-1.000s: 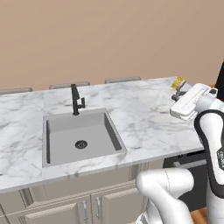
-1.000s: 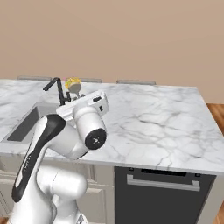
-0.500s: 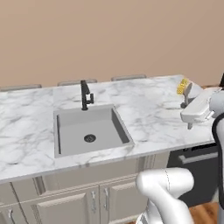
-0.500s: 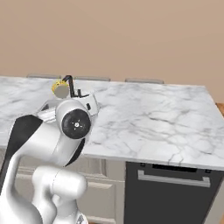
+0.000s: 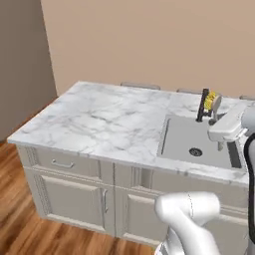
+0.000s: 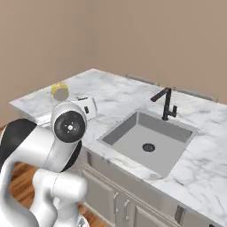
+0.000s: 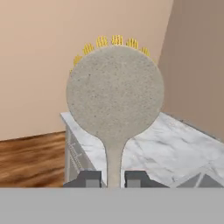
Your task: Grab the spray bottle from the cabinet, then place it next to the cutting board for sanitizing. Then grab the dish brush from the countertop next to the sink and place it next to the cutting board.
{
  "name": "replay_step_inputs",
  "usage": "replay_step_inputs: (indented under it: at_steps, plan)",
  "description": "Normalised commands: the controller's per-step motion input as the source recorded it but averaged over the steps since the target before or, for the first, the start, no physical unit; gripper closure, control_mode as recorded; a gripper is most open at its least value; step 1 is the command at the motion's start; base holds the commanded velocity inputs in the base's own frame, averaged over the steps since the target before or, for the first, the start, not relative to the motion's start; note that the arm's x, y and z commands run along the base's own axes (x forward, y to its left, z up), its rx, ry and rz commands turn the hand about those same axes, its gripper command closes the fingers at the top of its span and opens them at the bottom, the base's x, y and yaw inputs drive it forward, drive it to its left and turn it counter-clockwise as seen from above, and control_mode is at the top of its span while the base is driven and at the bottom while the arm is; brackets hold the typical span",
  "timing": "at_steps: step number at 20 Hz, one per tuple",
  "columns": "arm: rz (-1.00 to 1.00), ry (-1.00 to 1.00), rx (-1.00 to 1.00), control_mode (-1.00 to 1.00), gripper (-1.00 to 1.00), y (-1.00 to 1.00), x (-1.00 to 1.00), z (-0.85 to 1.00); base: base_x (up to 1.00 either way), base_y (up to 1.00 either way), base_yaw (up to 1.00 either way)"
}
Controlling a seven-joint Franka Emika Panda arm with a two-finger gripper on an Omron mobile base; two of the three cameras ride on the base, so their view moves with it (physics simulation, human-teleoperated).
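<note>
My gripper (image 7: pixel 113 178) is shut on the thin handle of the dish brush (image 7: pixel 114 94). The brush stands upright in the hand view, showing the round grey back of its head with yellow bristles along the top. In the left base view the yellow brush head (image 5: pixel 211 101) is held in the air above the back of the sink (image 5: pixel 191 144), just beside the black faucet (image 5: pixel 203 105). From the right base view the brush head (image 6: pixel 60 91) pokes out above my arm's wrist. The spray bottle, cabinet and cutting board are out of view.
The white marble countertop (image 5: pixel 109 119) is an island over beige drawers (image 5: pixel 62 164), with wood floor (image 5: pixel 30 234) to its left. The grey basin (image 6: pixel 146 142) and dark faucet (image 6: pixel 166 104) lie right of my arm. Beige walls stand behind.
The whole picture has swung, so the camera has moved: the sink now sits at the right of the left base view. The brush stays held in the shut gripper.
</note>
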Motion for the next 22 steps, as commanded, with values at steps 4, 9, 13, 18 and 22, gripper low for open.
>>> replay_step_inputs:
  at_steps: [4,9,13,18,22]
  plan:
    - [0.00,0.00,0.00,1.00,1.00,0.00,0.00,0.00,0.06,0.01,1.00]
    - [0.00,0.00,0.00,1.00,1.00,0.00,0.00,0.00,0.01,0.00,1.00]
    - [0.00,0.00,0.00,1.00,1.00,0.00,0.00,0.00,0.00,0.00,1.00]
    - [0.00,0.00,0.00,1.00,1.00,0.00,0.00,0.00,0.00,0.00,1.00]
    - [0.00,0.00,0.00,1.00,1.00,0.00,0.00,0.00,0.50,0.00,0.85]
